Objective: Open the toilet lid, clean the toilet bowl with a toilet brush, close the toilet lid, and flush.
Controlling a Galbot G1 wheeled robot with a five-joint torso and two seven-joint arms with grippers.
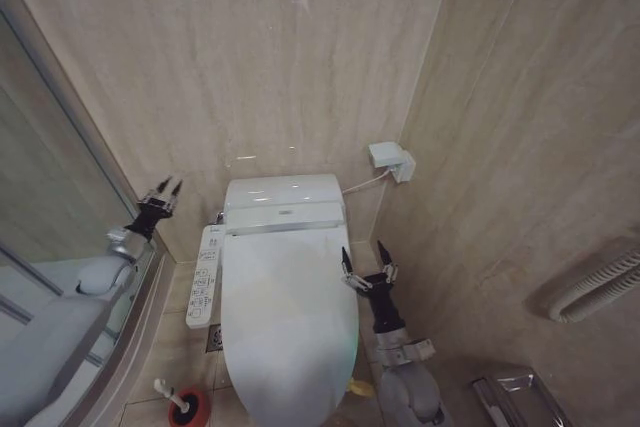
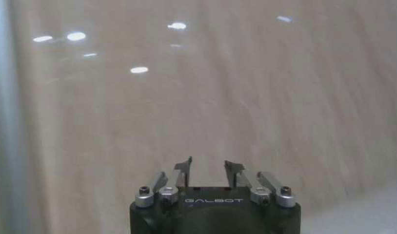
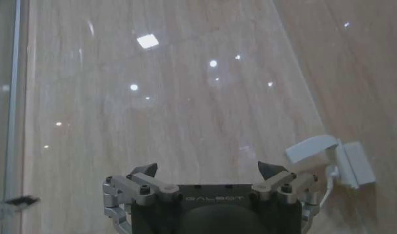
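Note:
The toilet lid (image 1: 290,317) lies shut, glossy white, and covers the toilet bowl, which is hidden beneath it. A yellow tag (image 1: 362,387) shows by the lid's front right edge. The toilet brush (image 1: 168,393) stands in its red holder cup (image 1: 190,409) on the floor, left of the toilet's front. My right gripper (image 1: 365,259) (image 3: 208,170) is open, held just off the lid's right edge, fingers pointing up toward the back wall. My left gripper (image 1: 168,189) (image 2: 208,168) is only slightly open, raised left of the toilet's back unit and facing the wall.
A white button panel (image 1: 205,275) runs along the toilet's left side. A glass partition (image 1: 60,247) closes off the left. A wall socket box (image 1: 392,160) (image 3: 335,158) with a cable sits behind the toilet on the right. A floor drain (image 1: 215,339) and a metal fixture (image 1: 520,397) are low down.

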